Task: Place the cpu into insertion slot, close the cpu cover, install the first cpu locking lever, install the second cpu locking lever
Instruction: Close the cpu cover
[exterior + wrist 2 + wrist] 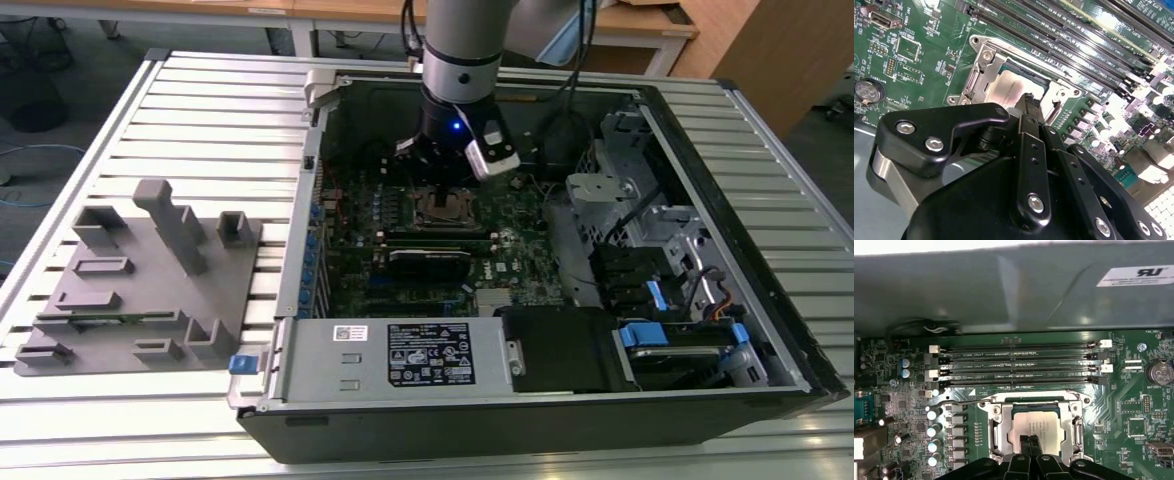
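The cpu point(1040, 421) point(1005, 90) lies flat in the insertion slot point(441, 212) on the green board, its silver top showing. The cpu cover point(998, 423) point(978, 76) lies down around it as a silvery frame. A thin metal locking lever point(961, 401) runs along the socket's side nearest the memory slots; I cannot tell whether it is latched. My gripper point(1030, 440) point(1027, 100) point(442, 195) hangs right over the cpu's top, shut, with nothing between its fingertips. Whether the tips touch the chip is unclear.
Long black memory slots point(1019, 365) run beside the socket, with the case wall point(1004, 290) behind them. A grey power-supply box point(400, 355) and drive cages point(627, 200) crowd the case. A grey fixture tray point(134, 280) sits at the exterior view's left.
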Tool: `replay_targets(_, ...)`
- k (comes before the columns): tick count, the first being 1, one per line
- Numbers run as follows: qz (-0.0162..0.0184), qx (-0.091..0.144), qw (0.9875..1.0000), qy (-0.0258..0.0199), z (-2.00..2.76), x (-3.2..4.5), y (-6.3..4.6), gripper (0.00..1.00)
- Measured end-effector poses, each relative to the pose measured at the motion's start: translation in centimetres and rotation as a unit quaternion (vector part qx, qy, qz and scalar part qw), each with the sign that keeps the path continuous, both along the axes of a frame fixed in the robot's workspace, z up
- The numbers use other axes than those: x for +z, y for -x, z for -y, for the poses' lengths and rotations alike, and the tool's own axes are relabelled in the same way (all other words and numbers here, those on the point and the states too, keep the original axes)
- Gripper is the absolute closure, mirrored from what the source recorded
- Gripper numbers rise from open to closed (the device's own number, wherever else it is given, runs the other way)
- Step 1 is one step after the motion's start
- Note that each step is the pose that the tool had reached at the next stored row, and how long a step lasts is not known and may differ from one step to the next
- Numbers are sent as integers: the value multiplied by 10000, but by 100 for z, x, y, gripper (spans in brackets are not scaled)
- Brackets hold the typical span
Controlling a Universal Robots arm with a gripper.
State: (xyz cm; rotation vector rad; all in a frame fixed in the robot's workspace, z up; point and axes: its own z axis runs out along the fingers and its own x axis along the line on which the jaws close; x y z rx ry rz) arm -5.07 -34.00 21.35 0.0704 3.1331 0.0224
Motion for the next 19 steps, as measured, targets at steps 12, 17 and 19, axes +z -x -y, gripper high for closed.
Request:
replay_targets(12,5,73,10000,6,0,-21,107,89)
replay_targets(17,7,74,10000,6,0,-39,182,89)
replay_targets(19,8,73,10000,6,0,-52,200,89)
